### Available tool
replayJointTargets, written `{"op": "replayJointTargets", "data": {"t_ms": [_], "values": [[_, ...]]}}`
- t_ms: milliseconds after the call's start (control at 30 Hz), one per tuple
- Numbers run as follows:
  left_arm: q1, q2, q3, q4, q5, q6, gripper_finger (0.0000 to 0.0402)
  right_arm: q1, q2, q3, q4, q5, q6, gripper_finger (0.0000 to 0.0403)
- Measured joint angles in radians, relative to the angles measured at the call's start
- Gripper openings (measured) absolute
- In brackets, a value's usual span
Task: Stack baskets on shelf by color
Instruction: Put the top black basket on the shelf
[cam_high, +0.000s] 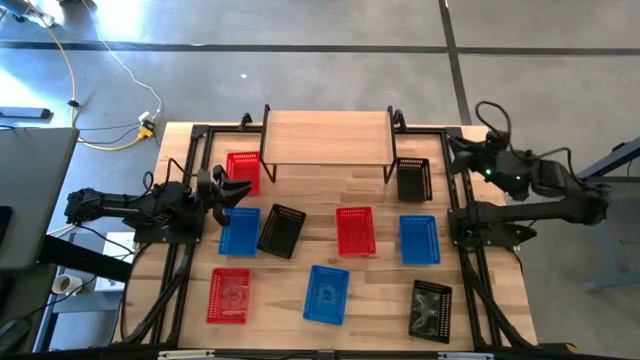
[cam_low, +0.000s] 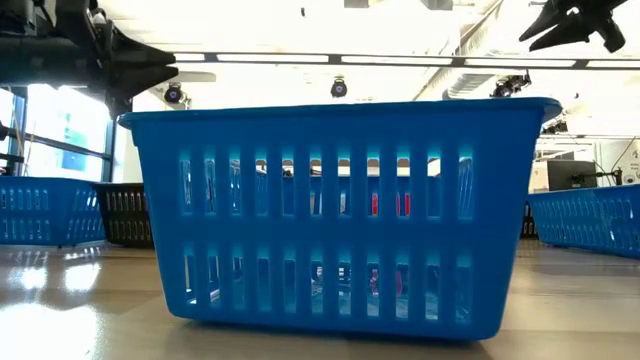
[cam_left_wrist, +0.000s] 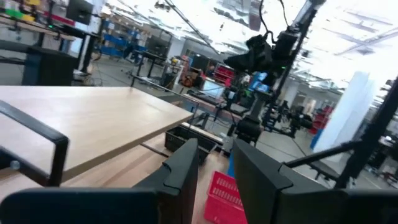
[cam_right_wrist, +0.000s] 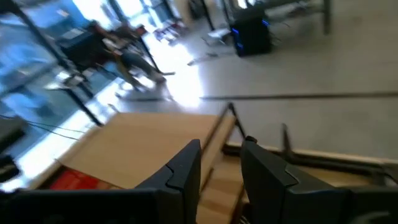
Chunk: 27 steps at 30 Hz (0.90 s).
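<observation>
Shelf bare, all nine baskets on the table.
The left gripper (cam_high: 238, 190), fingers parted and empty, hovers by a red basket (cam_high: 243, 171); it could clip the shelf (cam_high: 326, 136) leg. The right gripper (cam_high: 462, 148) seems slightly open, also empty.

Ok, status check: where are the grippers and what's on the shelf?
Left gripper open, empty, above table near the red basket by the shelf. Right gripper empty, parked at right edge. Shelf bare; all nine baskets on the table.

overhead looks straight down, low sits tabletop-level against blue basket (cam_low: 335, 215); both wrists share shelf (cam_left_wrist: 93, 121)
</observation>
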Motion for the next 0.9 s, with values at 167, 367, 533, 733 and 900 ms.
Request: {"op": "replayJointTargets", "data": {"t_ms": [167, 367, 533, 733, 900], "values": [[0.000, 0.000, 0.000, -0.002, -0.005, 0.008, 0.0090, -0.078, 0.125, 0.104, -0.154, -0.055, 0.091, 0.0101], [0.000, 0.000, 0.000, -0.003, -0.005, 0.008, 0.0090, -0.213, 0.274, 0.201, -0.239, -0.200, 0.112, 0.0101], [0.000, 0.000, 0.000, -0.003, -0.005, 0.008, 0.0090, -0.362, 0.391, 0.256, -0.324, -0.344, 0.121, 0.0101], [0.000, 0.000, 0.000, -0.008, 0.015, 0.008, 0.0090, -0.535, 0.489, 0.267, -0.444, -0.566, 0.173, 0.0101], [0.000, 0.000, 0.000, -0.011, 0.019, 0.008, 0.0090, -0.620, 0.550, 0.267, -0.493, -0.661, 0.163, 0.0101]]}}
